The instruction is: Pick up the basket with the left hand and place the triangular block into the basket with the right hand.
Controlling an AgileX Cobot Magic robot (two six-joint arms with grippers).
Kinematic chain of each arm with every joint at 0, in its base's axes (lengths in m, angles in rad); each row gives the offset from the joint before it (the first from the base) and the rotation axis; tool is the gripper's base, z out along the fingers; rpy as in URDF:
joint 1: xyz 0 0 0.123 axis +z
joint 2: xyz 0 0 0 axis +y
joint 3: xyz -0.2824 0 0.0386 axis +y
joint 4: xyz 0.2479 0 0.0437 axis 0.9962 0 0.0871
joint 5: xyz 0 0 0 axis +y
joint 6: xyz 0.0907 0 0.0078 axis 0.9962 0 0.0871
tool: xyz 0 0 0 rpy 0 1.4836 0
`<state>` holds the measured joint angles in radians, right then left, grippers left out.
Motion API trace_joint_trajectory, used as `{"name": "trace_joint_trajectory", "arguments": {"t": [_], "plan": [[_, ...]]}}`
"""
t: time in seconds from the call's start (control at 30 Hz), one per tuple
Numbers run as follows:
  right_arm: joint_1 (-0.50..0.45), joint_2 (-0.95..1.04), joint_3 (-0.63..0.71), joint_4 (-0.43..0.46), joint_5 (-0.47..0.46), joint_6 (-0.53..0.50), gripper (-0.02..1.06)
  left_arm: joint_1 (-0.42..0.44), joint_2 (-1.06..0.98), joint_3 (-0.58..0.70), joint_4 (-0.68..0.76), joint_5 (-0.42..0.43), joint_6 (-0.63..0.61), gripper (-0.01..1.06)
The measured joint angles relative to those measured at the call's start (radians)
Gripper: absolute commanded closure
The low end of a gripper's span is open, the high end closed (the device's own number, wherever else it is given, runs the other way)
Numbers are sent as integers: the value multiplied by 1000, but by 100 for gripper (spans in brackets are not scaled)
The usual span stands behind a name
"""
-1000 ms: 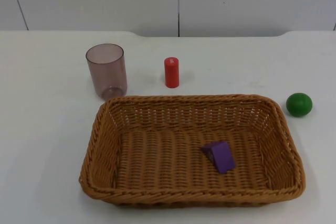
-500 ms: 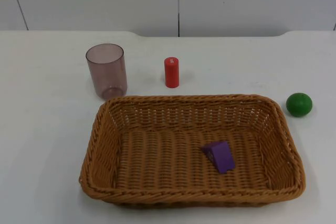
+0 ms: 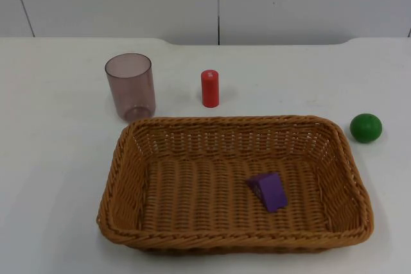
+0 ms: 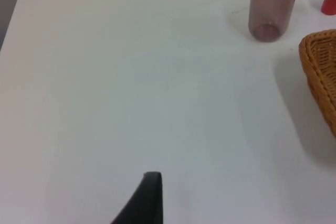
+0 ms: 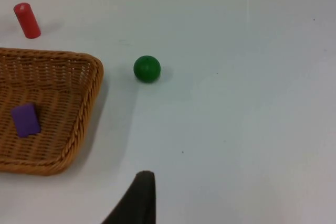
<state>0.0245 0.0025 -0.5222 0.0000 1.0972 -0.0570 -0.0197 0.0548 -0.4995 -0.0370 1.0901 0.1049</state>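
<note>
top view, near edge first: wicker basket [image 3: 234, 184] sits flat on the white desk [image 3: 58, 178], long side across. purple triangular block [image 3: 268, 190] lies on the basket floor, right of centre, resting on the weave and apart from the walls. beyond the basket's far-left corner, a translucent brownish cup [image 3: 130, 86] stands upright, just beside the rim; cannot tell if they touch. red cylinder [image 3: 210, 88] stands upright past the far rim, near the middle, apart from it. green ball [image 3: 366, 128] rests on the desk off the basket's far-right corner, apart from the rim. grey partition wall [image 3: 218, 1] closes the far end of the desk.

left wrist view: left claw, one black fingertip [image 4: 144, 203] over bare desk, well to the side of the basket; cup, a bit of the red cylinder and an edge of basket rim lie beyond it. wide or narrow: cannot tell. it holds nothing visible.

right wrist view: right claw, one black fingertip [image 5: 137, 200] over bare desk, off the basket's right end; block in the basket, ball and red cylinder lie beyond it. its spread: cannot tell. nothing seen in it.
</note>
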Motion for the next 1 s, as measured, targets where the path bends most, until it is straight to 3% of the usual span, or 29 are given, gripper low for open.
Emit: {"name": "trace_joint_trajectory", "arguments": {"t": [0.77, 1.0], "plan": [[0, 0, 6, 0, -6, 3, 7, 0, 0, 0, 0, -4, -6, 0], [0, 0, 6, 0, -6, 5, 7, 0, 0, 0, 37, -4, -84, 0]]}}
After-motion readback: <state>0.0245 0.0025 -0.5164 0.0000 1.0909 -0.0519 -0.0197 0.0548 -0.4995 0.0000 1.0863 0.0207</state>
